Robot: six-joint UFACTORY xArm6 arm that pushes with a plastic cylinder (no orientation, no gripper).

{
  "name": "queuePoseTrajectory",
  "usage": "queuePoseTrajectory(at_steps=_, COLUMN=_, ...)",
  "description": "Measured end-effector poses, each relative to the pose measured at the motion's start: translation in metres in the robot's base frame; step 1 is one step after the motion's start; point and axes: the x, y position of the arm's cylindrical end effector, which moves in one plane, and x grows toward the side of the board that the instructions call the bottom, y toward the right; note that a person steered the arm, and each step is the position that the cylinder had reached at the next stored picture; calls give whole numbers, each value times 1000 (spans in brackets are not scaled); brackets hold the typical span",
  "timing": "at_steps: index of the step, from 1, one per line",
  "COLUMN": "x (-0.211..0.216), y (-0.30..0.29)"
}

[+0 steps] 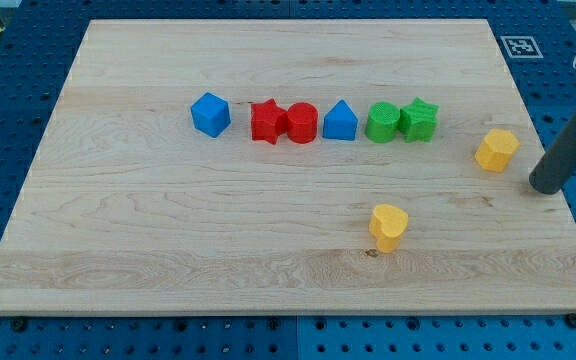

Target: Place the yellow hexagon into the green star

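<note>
The yellow hexagon [496, 149] lies near the board's right edge. The green star [419, 119] sits to its upper left, at the right end of a row of blocks, touching a green cylinder [382, 122]. My tip [545, 187] is at the lower end of the dark rod, just right of and slightly below the yellow hexagon, a small gap apart from it.
The row runs leftward: a blue triangle block [340, 121], a red cylinder [301, 123], a red star [266, 121], a blue cube [210, 114]. A yellow heart [388, 226] lies lower in the middle. The wooden board [118, 250] rests on a blue pegboard.
</note>
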Motion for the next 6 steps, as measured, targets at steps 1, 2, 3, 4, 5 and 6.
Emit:
queuePoseTrajectory(at_steps=1, x=-18, y=-8)
queuePoseTrajectory(at_steps=2, x=-51, y=-11)
queuePoseTrajectory(at_steps=3, x=-61, y=-23)
queuePoseTrajectory(at_steps=4, x=-65, y=-23)
queuePoseTrajectory(at_steps=5, x=-36, y=-8)
queuePoseTrajectory(at_steps=6, x=-23, y=-23)
